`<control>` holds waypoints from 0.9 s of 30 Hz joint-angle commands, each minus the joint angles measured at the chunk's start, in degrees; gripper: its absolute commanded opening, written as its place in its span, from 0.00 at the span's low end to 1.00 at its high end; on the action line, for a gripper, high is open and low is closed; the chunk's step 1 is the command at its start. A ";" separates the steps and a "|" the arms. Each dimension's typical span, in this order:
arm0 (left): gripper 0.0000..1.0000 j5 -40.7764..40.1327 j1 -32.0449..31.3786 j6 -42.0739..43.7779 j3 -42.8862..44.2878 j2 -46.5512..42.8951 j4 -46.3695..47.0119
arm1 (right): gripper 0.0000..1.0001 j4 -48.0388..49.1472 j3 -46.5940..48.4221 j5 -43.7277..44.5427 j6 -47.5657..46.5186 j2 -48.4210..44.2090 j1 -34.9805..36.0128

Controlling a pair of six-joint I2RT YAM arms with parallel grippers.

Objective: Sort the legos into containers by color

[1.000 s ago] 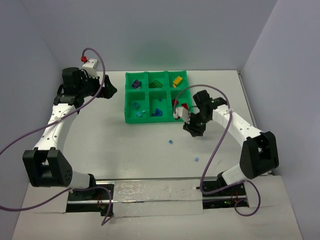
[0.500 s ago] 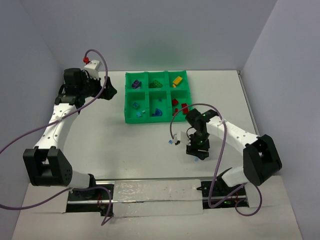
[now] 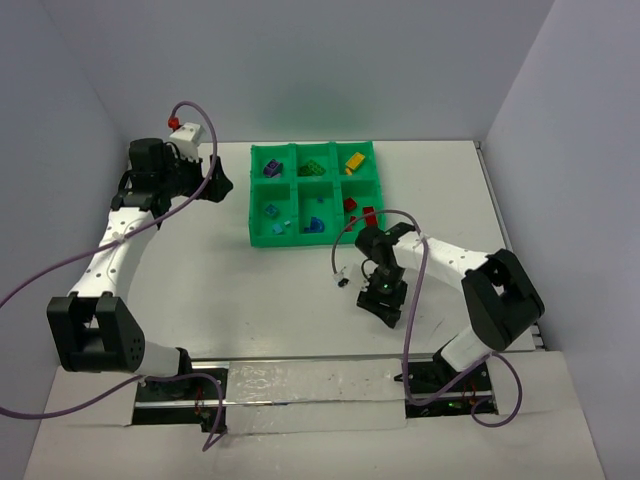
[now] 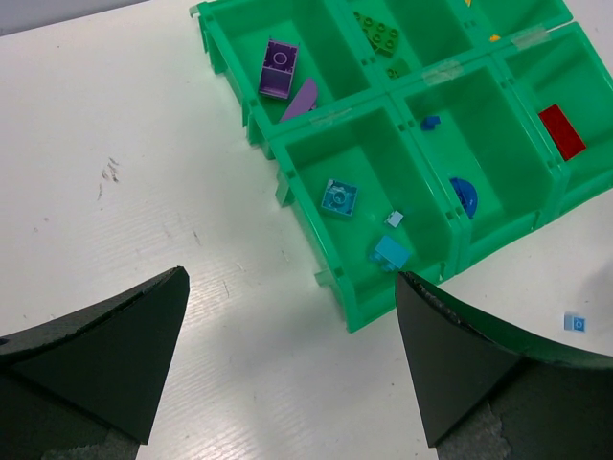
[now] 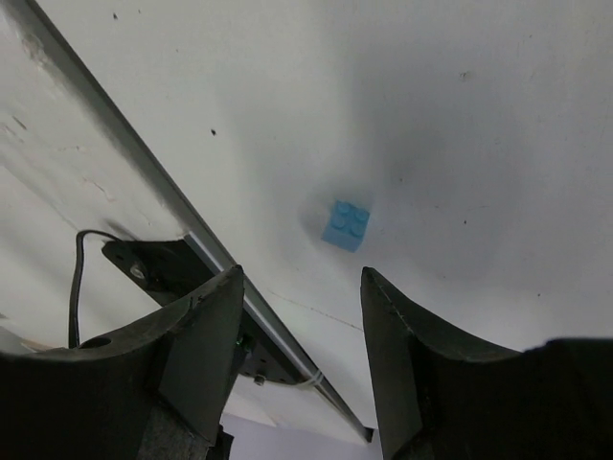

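One light-blue lego ahead of right end effector

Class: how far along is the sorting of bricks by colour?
Done: the green tray holds purple, green, yellow, light blue, blue and red bricks, each colour in its own compartment. In hand: nothing gripped; the right pincer hangs open over a loose light blue brick. Left: that brick and a second light blue one.
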 commanded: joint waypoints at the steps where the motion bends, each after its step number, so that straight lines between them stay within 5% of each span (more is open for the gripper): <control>1: 0.99 -0.58 -0.31 0.75 0.19 -1.08 0.29 | 0.59 3.11 0.53 0.08 6.32 1.28 1.76; 27: 0.99 -0.75 -0.31 1.89 0.27 -1.14 -0.33 | 0.56 8.33 -2.43 8.72 10.33 5.71 3.79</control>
